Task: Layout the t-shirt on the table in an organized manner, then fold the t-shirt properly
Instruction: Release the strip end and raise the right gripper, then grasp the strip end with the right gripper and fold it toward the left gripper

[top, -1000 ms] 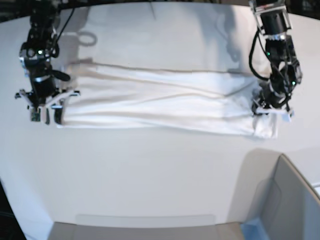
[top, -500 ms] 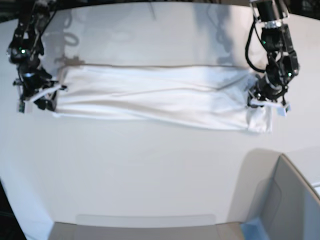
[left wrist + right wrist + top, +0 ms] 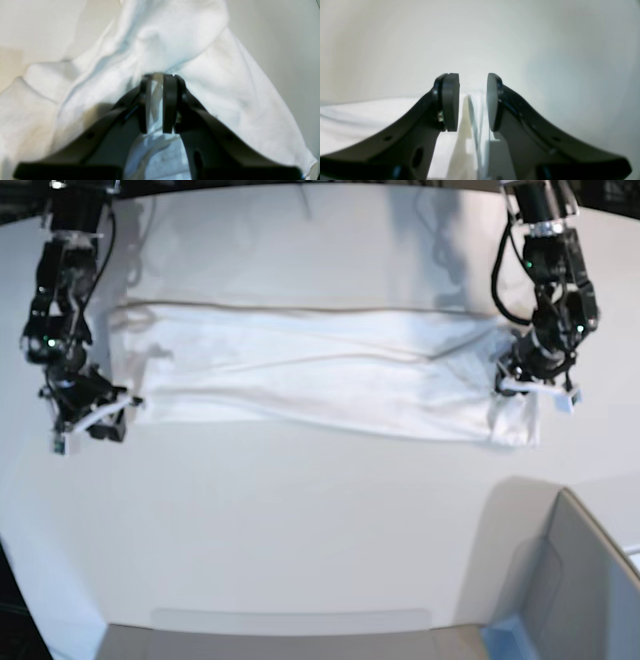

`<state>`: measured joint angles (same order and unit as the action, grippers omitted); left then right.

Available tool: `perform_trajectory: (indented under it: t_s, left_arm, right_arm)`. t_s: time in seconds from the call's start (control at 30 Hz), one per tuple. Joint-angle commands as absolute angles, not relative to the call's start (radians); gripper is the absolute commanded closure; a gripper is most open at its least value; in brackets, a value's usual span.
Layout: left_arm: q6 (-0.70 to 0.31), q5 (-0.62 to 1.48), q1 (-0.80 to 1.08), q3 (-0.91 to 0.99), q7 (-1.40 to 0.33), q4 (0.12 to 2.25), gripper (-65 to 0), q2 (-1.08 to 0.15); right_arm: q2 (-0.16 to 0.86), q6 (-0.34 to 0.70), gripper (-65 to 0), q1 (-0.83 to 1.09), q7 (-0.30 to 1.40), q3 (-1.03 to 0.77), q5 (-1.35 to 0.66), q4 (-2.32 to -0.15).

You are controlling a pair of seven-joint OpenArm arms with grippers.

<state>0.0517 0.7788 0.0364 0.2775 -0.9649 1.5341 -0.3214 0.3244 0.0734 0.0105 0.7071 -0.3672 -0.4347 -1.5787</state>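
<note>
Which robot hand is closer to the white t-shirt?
Left: the left gripper is pinching the t-shirt at one end. The right gripper sits open just off its other end.

I see the t-shirt point(image 3: 320, 375) lying as a long white band across the far half of the table point(image 3: 300, 520), from left to right in the base view. It is folded lengthwise, with soft creases along the length, and no print shows on the upper side. Its left end is gathered up in the left gripper. Its right end is bunched and lifted a little from the surface, with a small flap hanging down to the near side. The table is white and smooth, with a curved far edge, and much bigger than the shirt.
</note>
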Motion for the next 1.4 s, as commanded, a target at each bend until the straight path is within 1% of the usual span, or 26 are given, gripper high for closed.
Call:
perform_trajectory:
  t_s: [0.0, 0.1, 0.23, 0.33, 0.4, 0.5, 0.57, 0.63, 0.7, 0.73, 0.8, 0.87, 0.97, 1.07, 1.2, 1.37]
  left_arm:
    - [0.045, 0.783, 0.025, 0.286, -0.954, 1.549, -9.5, -0.337]
    - [0.045, 0.783, 0.025, 0.286, -0.955, 1.547, -9.5, -0.337]
    - [0.045, 0.783, 0.025, 0.286, -0.955, 1.544, -9.5, -0.337]
    - [0.045, 0.786, 0.025, 0.285, -0.955, 1.549, -9.5, -0.337]
    - [0.045, 0.786, 0.025, 0.280, -0.955, 1.550, -9.6, -0.337]
    - [0.045, 0.788, 0.022, 0.280, -0.955, 1.550, -9.7, -0.334]
    - [0.045, 0.788, 0.019, 0.280, -0.955, 1.552, -10.0, -0.331]
    - [0.045, 0.788, 0.019, 0.280, -0.955, 1.552, -12.2, -0.329]
    - [0.045, 0.788, 0.019, 0.280, -0.955, 1.552, -15.4, -0.329]
    - [0.045, 0.788, 0.019, 0.280, -0.955, 1.552, -16.6, -0.329]
    - [0.045, 0.788, 0.021, 0.280, -0.955, 1.552, -18.0, -0.329]
    - [0.045, 0.788, 0.021, 0.280, -0.955, 1.552, -18.6, -0.329]
    - [0.045, 0.788, 0.021, 0.278, -0.955, 1.552, -19.3, -0.328]
    - [0.045, 0.788, 0.024, 0.278, -0.955, 1.552, -19.5, -0.328]
    - [0.045, 0.788, 0.025, 0.278, -0.955, 1.552, -19.5, -0.328]
    - [0.045, 0.788, 0.025, 0.278, -0.955, 1.552, -19.3, -0.320]
  right_arm:
    - [0.348, 0.073, -19.2, -0.007, 0.679, -0.374, -0.437, -1.590]
    - [0.349, 0.073, -19.2, 0.005, 0.687, -0.377, -0.438, -1.626]
    - [0.346, 0.073, -19.2, 0.130, 0.687, -0.378, -0.443, -1.753]
    - [0.323, 0.073, -19.2, 0.208, 0.679, -0.386, -0.443, -1.816]
    - [0.315, 0.073, -19.2, 0.242, 0.679, -0.438, -0.449, -1.825]
    - [0.283, 0.079, -19.2, 0.251, 0.685, -0.564, -0.558, -1.810]
    - [0.282, 0.140, -19.2, 0.252, 0.700, -0.664, -0.676, -1.785]
    - [0.291, 0.199, -19.4, 0.251, 0.763, -0.737, -0.771, -1.747]
    - [0.314, 0.225, -19.5, 0.245, 0.831, -0.785, -0.831, -1.692]
    - [0.323, 0.228, -19.6, 0.245, 0.846, -0.788, -0.845, -1.664]
    - [0.329, 0.229, -22.5, 0.249, 0.848, -0.788, -0.866, -1.620]
    - [0.326, 0.232, -27.8, 0.251, 0.851, -0.786, -0.872, -1.595]
    - [0.320, 0.300, -34.9, 0.251, 0.855, -0.785, -0.883, -1.587]
    - [0.317, 0.354, -35.3, 0.245, 0.857, -0.785, -0.938, -1.586]
    - [0.318, 0.355, -35.3, 0.229, 0.858, -0.776, -1.032, -1.537]
    - [0.317, 0.355, -35.3, 0.191, 0.855, -0.722, -1.024, -1.412]
